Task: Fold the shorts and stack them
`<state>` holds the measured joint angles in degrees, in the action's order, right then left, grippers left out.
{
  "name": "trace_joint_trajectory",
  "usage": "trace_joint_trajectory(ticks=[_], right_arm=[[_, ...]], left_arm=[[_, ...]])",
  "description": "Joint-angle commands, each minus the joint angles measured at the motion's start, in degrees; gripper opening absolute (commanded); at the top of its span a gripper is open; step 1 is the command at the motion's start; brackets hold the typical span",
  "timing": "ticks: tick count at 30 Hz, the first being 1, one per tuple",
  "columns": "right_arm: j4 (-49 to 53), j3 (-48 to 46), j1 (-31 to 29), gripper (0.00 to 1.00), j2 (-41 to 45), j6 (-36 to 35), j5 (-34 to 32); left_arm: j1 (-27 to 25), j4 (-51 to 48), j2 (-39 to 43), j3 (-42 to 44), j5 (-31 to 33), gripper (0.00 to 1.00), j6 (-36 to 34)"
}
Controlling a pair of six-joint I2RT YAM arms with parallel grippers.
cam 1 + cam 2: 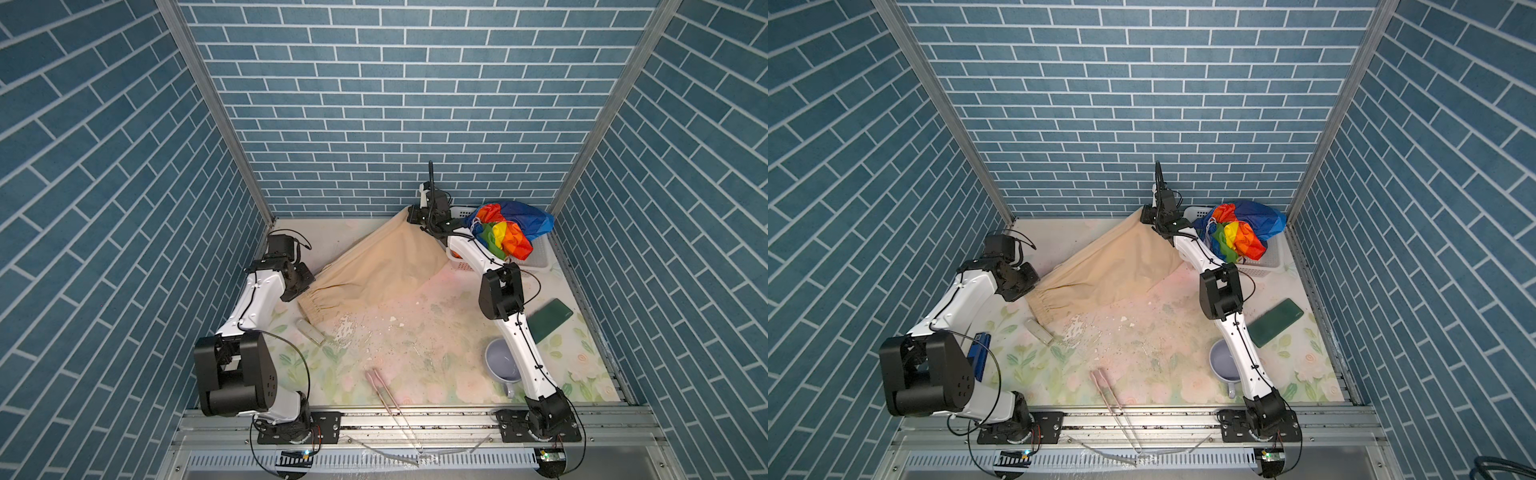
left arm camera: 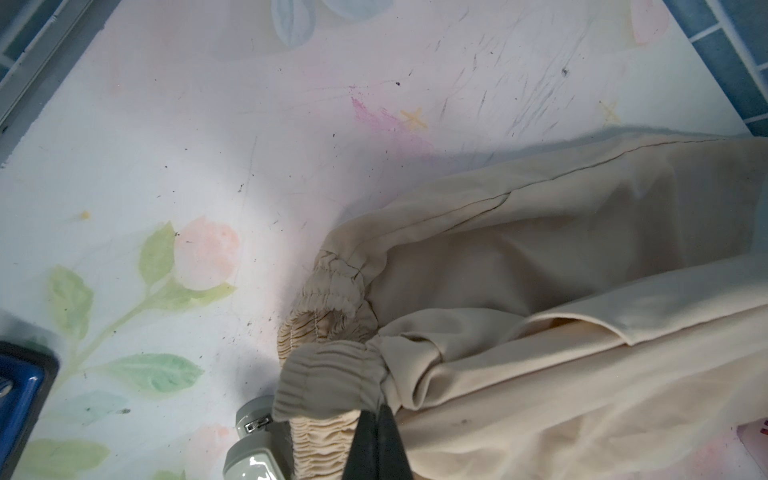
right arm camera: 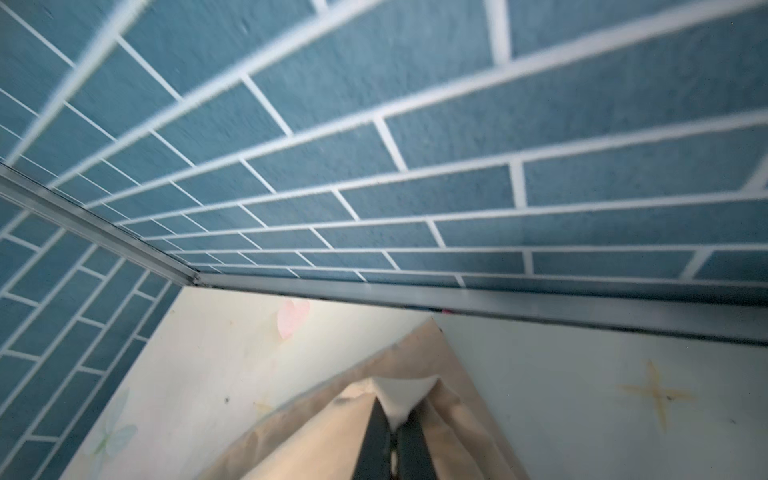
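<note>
The beige shorts (image 1: 374, 266) (image 1: 1108, 266) lie stretched slantwise across the back of the table in both top views. My left gripper (image 1: 303, 291) (image 2: 376, 409) is shut on a bunched corner of their gathered elastic waist (image 2: 328, 386), held up over the table. My right gripper (image 1: 410, 215) (image 3: 392, 419) is shut on a far corner of the beige cloth (image 3: 405, 390), lifted near the back wall. The rainbow-striped shorts (image 1: 511, 228) (image 1: 1241, 230) sit crumpled in the white basket (image 1: 540, 259) at the back right, beside my right forearm.
A dark green flat case (image 1: 550, 320) and a pale mug (image 1: 500, 361) lie at the right. A small clear bottle (image 1: 311, 331) (image 2: 249, 453) rests just in front of the waistband. Pink tongs (image 1: 382, 390) lie at the front edge. A blue object (image 1: 980, 353) sits under my left arm.
</note>
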<state>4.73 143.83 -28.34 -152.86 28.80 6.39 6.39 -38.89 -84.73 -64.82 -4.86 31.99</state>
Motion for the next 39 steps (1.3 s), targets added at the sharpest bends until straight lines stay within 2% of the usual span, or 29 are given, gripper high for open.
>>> trace_joint_trajectory(ticks=[1,8,14,19,24,30,39], right_arm=[[-10.23,0.64,3.55,0.0,0.09,4.24,-8.16],[-9.21,2.99,3.2,0.0,-1.99,3.55,-10.4],[-12.48,5.41,2.85,0.0,-6.32,3.52,-10.05],[-17.67,7.07,2.85,0.0,-10.08,8.02,-7.0],[-24.22,6.18,2.67,0.0,-9.33,11.76,-7.18],[-27.67,6.5,2.54,0.0,-8.13,11.92,-8.55],[-23.38,8.77,1.38,0.0,-12.19,12.19,-10.63]], left_arm=[[1.8,-6.9,-0.68,-0.09,6.57,0.0,-0.31],[1.87,-6.63,-1.41,0.04,6.97,0.0,0.1],[1.97,-7.54,0.5,0.13,11.48,0.0,0.52],[2.32,-7.83,1.18,0.69,13.14,0.0,1.1],[2.39,-7.94,-0.01,0.83,12.45,0.0,0.97],[2.38,-6.91,-0.81,2.04,11.08,0.0,1.28],[2.37,-5.63,-1.66,3.18,11.3,0.0,2.13]])
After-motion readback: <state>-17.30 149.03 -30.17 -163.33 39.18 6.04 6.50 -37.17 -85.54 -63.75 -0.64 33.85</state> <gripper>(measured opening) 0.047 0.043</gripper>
